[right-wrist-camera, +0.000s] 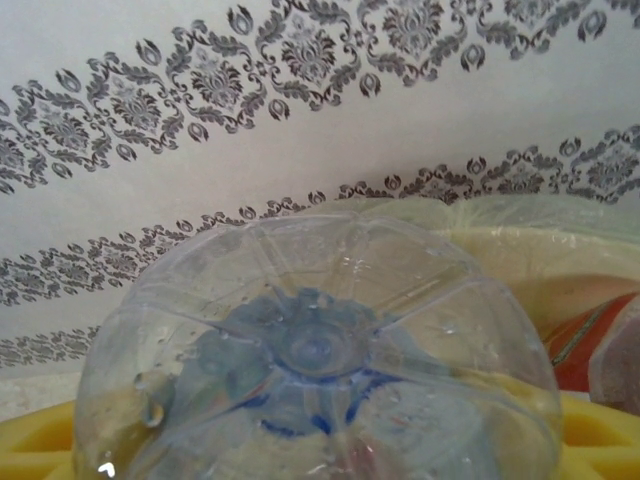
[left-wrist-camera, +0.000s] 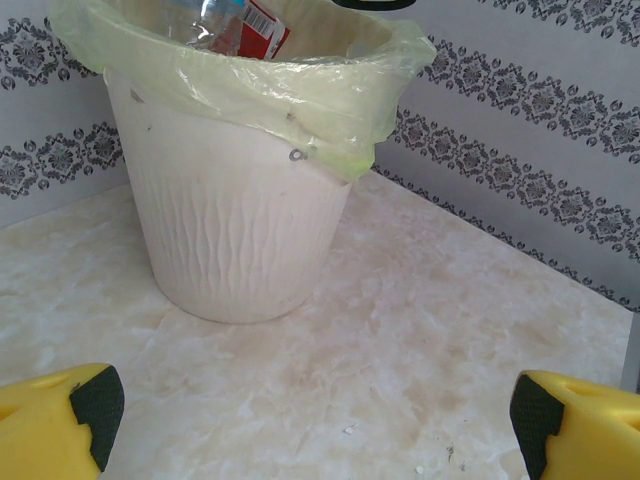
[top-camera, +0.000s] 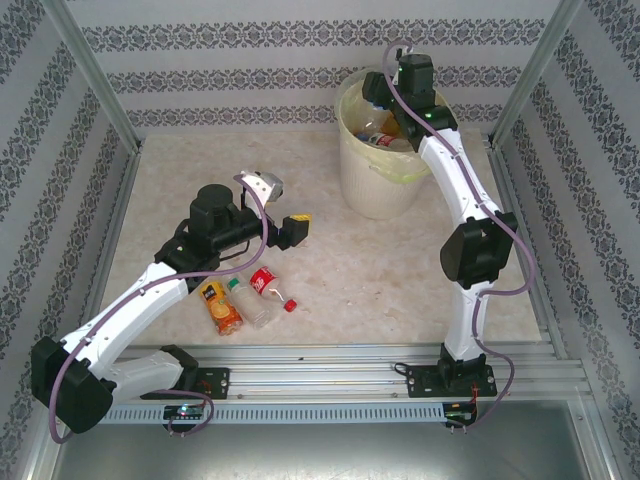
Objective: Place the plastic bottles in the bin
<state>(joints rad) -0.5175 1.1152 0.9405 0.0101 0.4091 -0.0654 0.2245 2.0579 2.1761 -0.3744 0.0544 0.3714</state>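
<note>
The bin [top-camera: 378, 185] is a cream bucket with a pale green liner at the back of the table, and it stands large in the left wrist view [left-wrist-camera: 235, 220]. Bottles lie inside it [top-camera: 382, 136], one with a red label [left-wrist-camera: 256, 24]. My right gripper [top-camera: 385, 104] hangs over the bin's mouth. A clear plastic bottle's base [right-wrist-camera: 315, 350] sits between its yellow fingers [right-wrist-camera: 30, 445] and hides the jaws. Three bottles lie on the table near the front: an orange-labelled one [top-camera: 220, 306], a clear one [top-camera: 250, 304] and a red-labelled one [top-camera: 268, 284]. My left gripper [top-camera: 292, 230] is open and empty just behind them, facing the bin.
Patterned walls close the table on three sides, with metal posts [top-camera: 95, 75] at the back corners. A metal rail [top-camera: 330, 375] runs along the near edge by the arm bases. Bare marbled tabletop [left-wrist-camera: 420, 330] lies between my left gripper and the bin.
</note>
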